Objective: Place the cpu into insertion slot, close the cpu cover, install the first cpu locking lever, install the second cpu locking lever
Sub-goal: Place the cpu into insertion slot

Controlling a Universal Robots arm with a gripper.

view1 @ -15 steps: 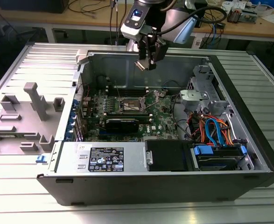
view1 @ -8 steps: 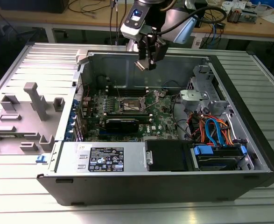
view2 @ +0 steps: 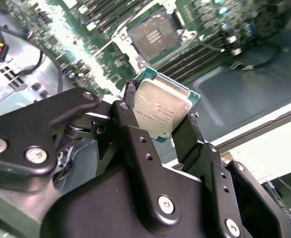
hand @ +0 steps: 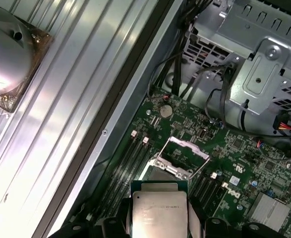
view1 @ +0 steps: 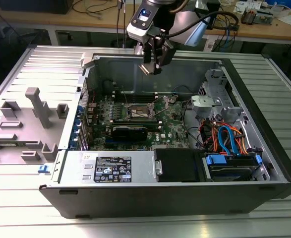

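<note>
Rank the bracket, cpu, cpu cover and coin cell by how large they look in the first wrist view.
1. The bracket.
2. The cpu and cpu cover look about alike. The cpu, held in the tool, is nearer the camera and cut by the picture's edge, so they stay unranked.
3. The coin cell.

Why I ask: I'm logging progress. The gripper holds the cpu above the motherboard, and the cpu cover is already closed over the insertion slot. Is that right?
The cpu cover is not closed: the first wrist view shows it raised, with the insertion slot bare in the second wrist view. The gripper does hold the cpu above the motherboard.
</note>
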